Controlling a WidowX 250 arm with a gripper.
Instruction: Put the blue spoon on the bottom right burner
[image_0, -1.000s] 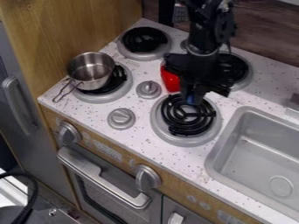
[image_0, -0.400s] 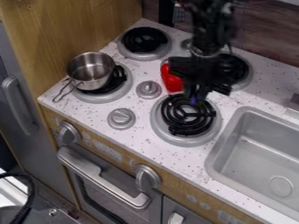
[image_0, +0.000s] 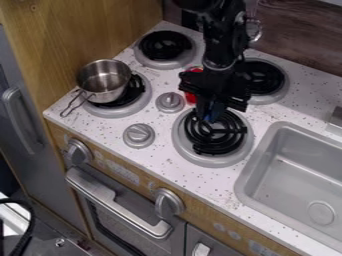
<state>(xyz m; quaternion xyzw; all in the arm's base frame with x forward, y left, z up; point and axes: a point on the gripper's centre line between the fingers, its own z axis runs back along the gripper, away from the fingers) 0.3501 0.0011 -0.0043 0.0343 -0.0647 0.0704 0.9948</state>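
Gripper (image_0: 211, 115) shifted left, perhaps with blue spoon (image_0: 208, 118)

Blue spoon (image_0: 207, 118) mostly hidden

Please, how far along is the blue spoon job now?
Done: the gripper is at the bottom right burner. In progress: a bit of blue, likely the spoon, shows at its tip; whether it already rests there, I cannot tell. Left: probably releasing it and withdrawing.
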